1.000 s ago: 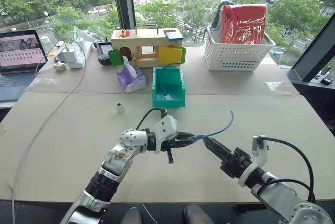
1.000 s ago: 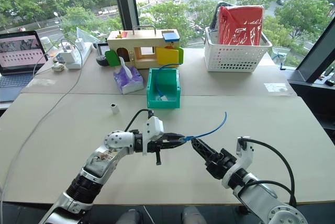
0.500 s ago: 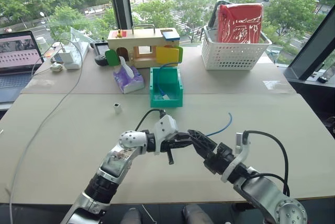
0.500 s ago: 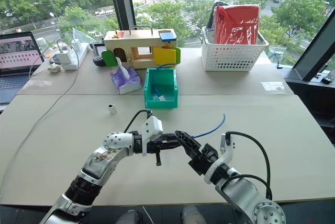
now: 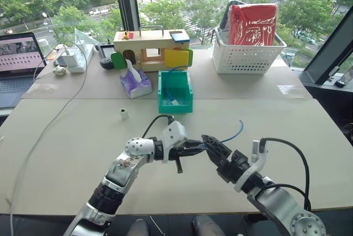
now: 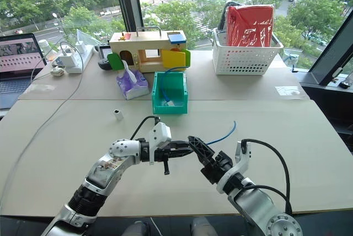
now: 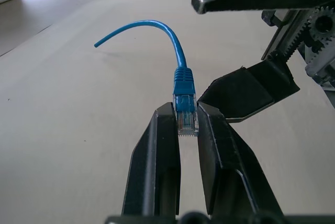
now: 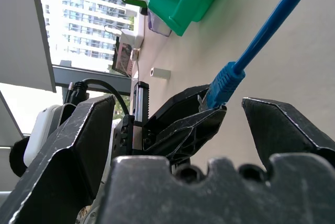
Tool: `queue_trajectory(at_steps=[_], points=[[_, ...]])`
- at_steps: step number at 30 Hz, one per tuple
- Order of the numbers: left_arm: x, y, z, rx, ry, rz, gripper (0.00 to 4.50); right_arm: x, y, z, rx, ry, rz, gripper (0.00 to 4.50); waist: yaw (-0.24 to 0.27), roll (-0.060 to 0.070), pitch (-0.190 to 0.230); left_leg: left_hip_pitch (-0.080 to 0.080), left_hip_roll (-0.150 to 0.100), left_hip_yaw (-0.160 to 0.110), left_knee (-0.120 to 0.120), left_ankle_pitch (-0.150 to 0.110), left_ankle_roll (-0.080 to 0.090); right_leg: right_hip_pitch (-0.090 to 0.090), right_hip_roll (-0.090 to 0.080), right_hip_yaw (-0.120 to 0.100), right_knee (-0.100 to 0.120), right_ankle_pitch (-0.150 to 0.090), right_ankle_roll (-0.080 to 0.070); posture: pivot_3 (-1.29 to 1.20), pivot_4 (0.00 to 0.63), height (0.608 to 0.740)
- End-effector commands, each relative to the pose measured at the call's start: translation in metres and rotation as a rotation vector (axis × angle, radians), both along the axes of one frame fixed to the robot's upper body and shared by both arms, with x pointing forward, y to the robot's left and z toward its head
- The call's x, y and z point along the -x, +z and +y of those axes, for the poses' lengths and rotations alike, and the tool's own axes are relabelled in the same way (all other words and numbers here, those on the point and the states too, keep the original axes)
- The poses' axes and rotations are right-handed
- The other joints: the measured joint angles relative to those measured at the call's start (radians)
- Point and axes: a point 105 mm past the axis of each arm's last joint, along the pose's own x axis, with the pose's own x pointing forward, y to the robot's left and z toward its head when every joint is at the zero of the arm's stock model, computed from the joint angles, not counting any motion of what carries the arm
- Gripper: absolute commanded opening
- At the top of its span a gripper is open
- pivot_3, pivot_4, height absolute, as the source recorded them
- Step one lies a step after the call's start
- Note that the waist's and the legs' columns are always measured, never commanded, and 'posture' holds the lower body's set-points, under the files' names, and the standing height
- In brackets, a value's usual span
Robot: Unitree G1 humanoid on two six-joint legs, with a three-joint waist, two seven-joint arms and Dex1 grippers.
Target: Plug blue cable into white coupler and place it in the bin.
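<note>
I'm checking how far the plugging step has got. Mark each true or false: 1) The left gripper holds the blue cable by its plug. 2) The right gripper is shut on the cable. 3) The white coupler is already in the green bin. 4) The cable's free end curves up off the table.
1) True: the left gripper is shut on the clear plug of the blue cable.
2) False: the right gripper is open, its fingers on either side of the plug end without clamping it.
3) False: the white coupler stands on the table, off to the left of the bin.
4) True: it arcs upward past the grippers.
</note>
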Motion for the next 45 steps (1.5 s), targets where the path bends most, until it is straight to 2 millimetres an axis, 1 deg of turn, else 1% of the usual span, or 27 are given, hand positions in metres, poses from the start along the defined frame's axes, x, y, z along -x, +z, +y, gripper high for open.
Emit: queue_trajectory(at_steps=[1, 14, 19, 22, 23, 26, 30, 32, 33, 39, 40, 42, 44, 45], points=[[0.006, 0.011, -0.002, 0.034, -0.026, -0.028, 0.07, 0.004, 0.017, 0.003, -0.008, 0.001, -0.090, 4.50, 0.000, 0.000, 0.000, 0.000, 0.000, 0.000, 0.000, 0.000, 0.000, 0.000, 0.000, 0.000, 0.000, 0.000, 0.000, 0.00, 0.150, 0.732], [0.007, 0.011, 0.000, 0.031, -0.025, -0.010, 0.07, 0.000, 0.018, 0.001, -0.005, -0.043, -0.108, 4.50, 0.001, 0.000, 0.000, 0.000, 0.000, 0.000, 0.000, 0.000, 0.000, 0.000, 0.000, 0.000, 0.000, 0.000, 0.000, 0.00, 0.150, 0.732], [0.008, 0.011, -0.001, 0.032, -0.033, -0.008, 0.07, 0.001, 0.020, 0.004, -0.042, -0.041, -0.100, 4.50, 0.001, 0.000, 0.000, 0.000, 0.000, 0.000, 0.000, 0.000, 0.000, 0.000, 0.000, 0.000, 0.000, 0.000, 0.000, 0.00, 0.150, 0.732], [0.008, 0.011, -0.001, 0.033, -0.035, -0.005, 0.07, 0.001, 0.020, 0.004, -0.041, -0.040, -0.101, 3.78, 0.001, 0.000, 0.000, 0.000, 0.000, 0.000, 0.000, 0.000, 0.000, 0.000, 0.000, 0.000, 0.000, 0.000, 0.000, 0.00, 0.150, 0.732], [0.008, 0.011, -0.001, 0.033, -0.036, -0.005, 0.07, 0.001, 0.020, 0.004, -0.041, -0.040, -0.101, 3.37, 0.001, 0.000, 0.000, 0.000, 0.000, 0.000, 0.000, 0.000, 0.000, 0.000, 0.000, 0.000, 0.000, 0.000, 0.000, 0.00, 0.150, 0.732], [0.008, 0.011, -0.002, 0.034, -0.037, -0.003, 0.07, 0.001, 0.021, 0.004, -0.044, -0.037, -0.103, 2.42, 0.001, 0.000, 0.000, 0.000, 0.000, 0.000, 0.000, 0.000, 0.000, 0.000, 0.000, 0.000, 0.000, 0.000, 0.000, 0.00, 0.150, 0.732], [0.008, 0.011, -0.002, 0.037, -0.038, -0.002, 0.07, 0.001, 0.021, 0.004, -0.049, -0.031, -0.104, 0.98, 0.001, 0.000, 0.000, 0.000, 0.000, 0.000, 0.000, 0.000, 0.000, 0.000, 0.000, 0.000, 0.000, 0.000, 0.000, 0.00, 0.150, 0.732], [0.008, 0.011, -0.002, 0.038, -0.038, 0.000, 0.07, 0.002, 0.021, 0.005, -0.051, -0.026, -0.103, 0.31, 0.001, 0.000, 0.000, 0.000, 0.000, 0.000, 0.000, 0.000, 0.000, 0.000, 0.000, 0.000, 0.000, 0.000, 0.000, 0.00, 0.150, 0.732], [0.008, 0.011, -0.002, 0.039, -0.038, 0.000, 0.07, 0.002, 0.021, 0.005, -0.052, -0.024, -0.101, 0.08, 0.001, 0.000, 0.000, 0.000, 0.000, 0.000, 0.000, 0.000, 0.000, 0.000, 0.000, 0.000, 0.000, 0.000, 0.000, 0.00, 0.150, 0.732], [0.008, 0.011, -0.002, 0.043, -0.034, -0.004, 0.07, 0.002, 0.021, 0.005, -0.051, -0.016, -0.098, 0.08, 0.001, 0.000, 0.000, 0.000, 0.000, 0.000, 0.000, 0.000, 0.000, 0.000, 0.000, 0.000, 0.000, 0.000, 0.000, 0.00, 0.150, 0.732], [0.005, 0.012, 0.000, 0.039, -0.021, -0.021, 0.07, 0.002, 0.021, 0.005, -0.050, -0.015, -0.098, 0.08, 0.001, 0.000, 0.000, 0.000, 0.000, 0.000, 0.000, 0.000, 0.000, 0.000, 0.000, 0.000, 0.000, 0.000, 0.000, 0.00, 0.150, 0.732], [-0.007, 0.014, 0.007, 0.024, 0.049, -0.068, 0.07, 0.000, 0.020, 0.001, -0.019, -0.038, -0.110, 0.08, 0.001, 0.000, 0.000, 0.000, 0.000, 0.000, 0.000, 0.000, 0.000, 0.000, 0.000, 0.000, 0.000, 0.000, 0.000, 0.00, 0.150, 0.732], [-0.011, 0.017, 0.017, 0.033, 0.047, -0.025, 1.08, -0.003, 0.023, -0.010, -0.014, -0.104, -0.131, 0.00, 0.002, 0.000, 0.000, 0.000, 0.000, 0.000, 0.000, 0.000, 0.000, 0.000, 0.000, 0.000, 0.000, 0.000, 0.000, 0.00, 0.150, 0.732], [-0.010, 0.018, 0.021, 0.033, 0.038, -0.015, 1.35, -0.004, 0.025, -0.014, -0.019, -0.129, -0.136, 0.00, 0.001, 0.000, 0.000, 0.000, 0.000, 0.000, 0.000, 0.000, 0.000, 0.000, 0.000, 0.000, 0.000, 0.000, 0.000, 0.00, 0.150, 0.732]])
